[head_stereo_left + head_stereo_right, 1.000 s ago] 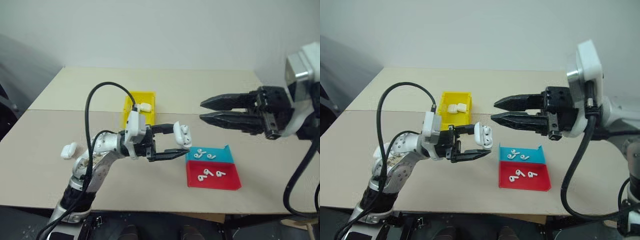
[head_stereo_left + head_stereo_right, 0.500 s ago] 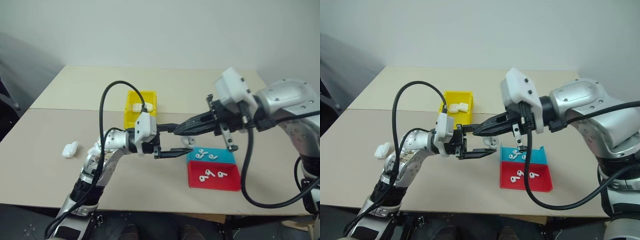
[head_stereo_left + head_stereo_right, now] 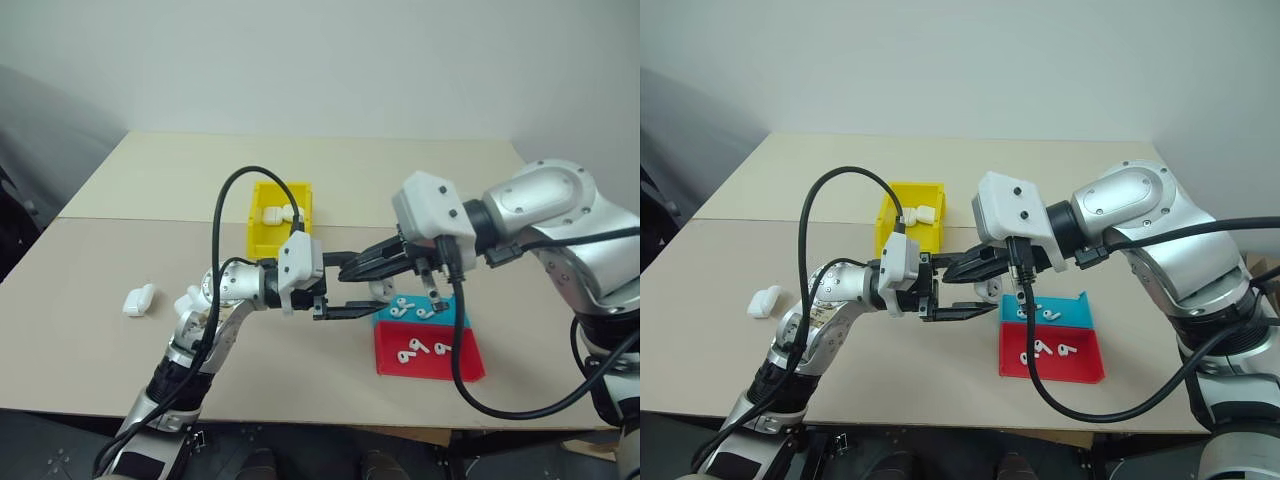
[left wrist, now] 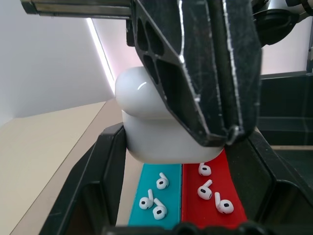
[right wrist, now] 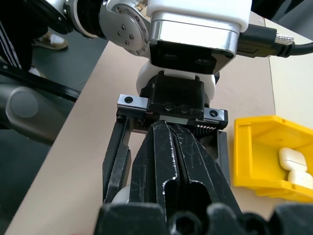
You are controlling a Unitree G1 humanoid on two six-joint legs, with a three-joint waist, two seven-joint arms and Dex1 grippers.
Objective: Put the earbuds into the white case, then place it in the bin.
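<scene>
The white case [image 4: 146, 132] sits between the two black fingers of my left gripper [image 3: 362, 286], which is shut on it and held level above the table. My right gripper [image 3: 347, 268] is shut, and its joined fingers lie across the top of the case, hiding much of it. The lid looks down on the body. Loose earbuds [image 3: 405, 307] lie in the blue tray, more earbuds [image 3: 420, 349] in the red one. The yellow bin [image 3: 262, 240] stands just behind my left gripper and holds two white cases [image 3: 280, 213].
The blue tray [image 3: 457, 313] and the red tray [image 3: 432, 369] sit side by side under and right of the grippers. Another white case [image 3: 138, 300] lies on the table at the far left. The table's front edge runs close below the red tray.
My right gripper has swung in from the right, shut, and come down onto the case. The left gripper has stayed put with the case in it.
</scene>
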